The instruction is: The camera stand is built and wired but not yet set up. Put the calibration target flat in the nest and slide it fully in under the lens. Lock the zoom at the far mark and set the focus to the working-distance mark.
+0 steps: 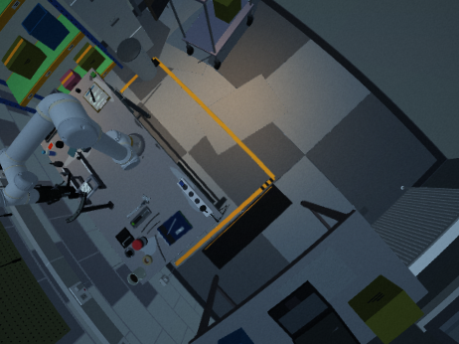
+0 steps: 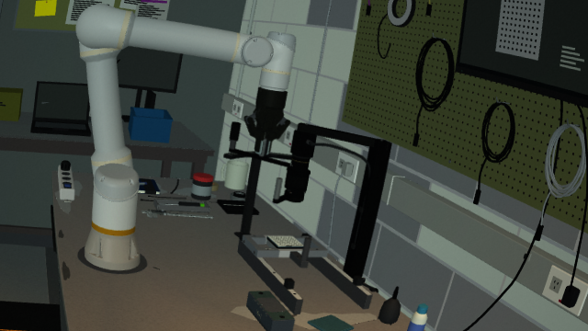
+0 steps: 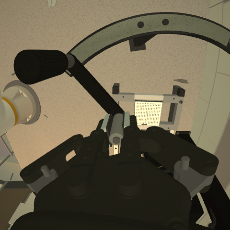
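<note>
The camera lens [image 2: 296,171] is hidden from the wrist camera by my own gripper body; from the second side camera it hangs from the black stand, pointing down at the nest [image 2: 275,248]. The dotted white calibration target [image 3: 148,112] lies flat in the nest [image 3: 153,107], under the lens. A black lever [image 3: 91,83] with a thick knob [image 3: 39,66] runs along a curved grey scale plate [image 3: 153,26] that carries two dark marks. A short grey pin [image 3: 116,128] sits at the lever's near end. My gripper [image 3: 115,124] is above the nest at lever height and is closed around that grey pin.
The white arm base [image 2: 112,220] stands on the left of the bench. Tools, a red-capped jar [image 2: 202,185] and a white mug [image 2: 236,174] lie behind the stand. A power strip [image 2: 65,177] sits at the left edge, a blower [image 2: 389,309] and bottle [image 2: 417,317] at the front. A pegboard with cables covers the right wall.
</note>
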Motion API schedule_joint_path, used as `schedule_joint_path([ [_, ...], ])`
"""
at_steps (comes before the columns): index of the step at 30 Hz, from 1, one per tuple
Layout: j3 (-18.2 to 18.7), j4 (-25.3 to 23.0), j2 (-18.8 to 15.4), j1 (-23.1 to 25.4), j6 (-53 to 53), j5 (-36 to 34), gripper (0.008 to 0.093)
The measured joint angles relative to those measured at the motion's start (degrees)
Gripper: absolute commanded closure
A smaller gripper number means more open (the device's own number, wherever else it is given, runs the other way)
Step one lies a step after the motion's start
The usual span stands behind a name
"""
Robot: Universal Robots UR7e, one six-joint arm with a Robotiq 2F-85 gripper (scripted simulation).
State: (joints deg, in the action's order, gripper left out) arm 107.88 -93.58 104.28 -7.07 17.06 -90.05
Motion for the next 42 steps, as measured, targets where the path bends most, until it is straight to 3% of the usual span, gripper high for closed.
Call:
schedule_joint_path([
  [42,-2.9,-0.9,-3.7,2.4,-2.4,0.0,0.0934],
])
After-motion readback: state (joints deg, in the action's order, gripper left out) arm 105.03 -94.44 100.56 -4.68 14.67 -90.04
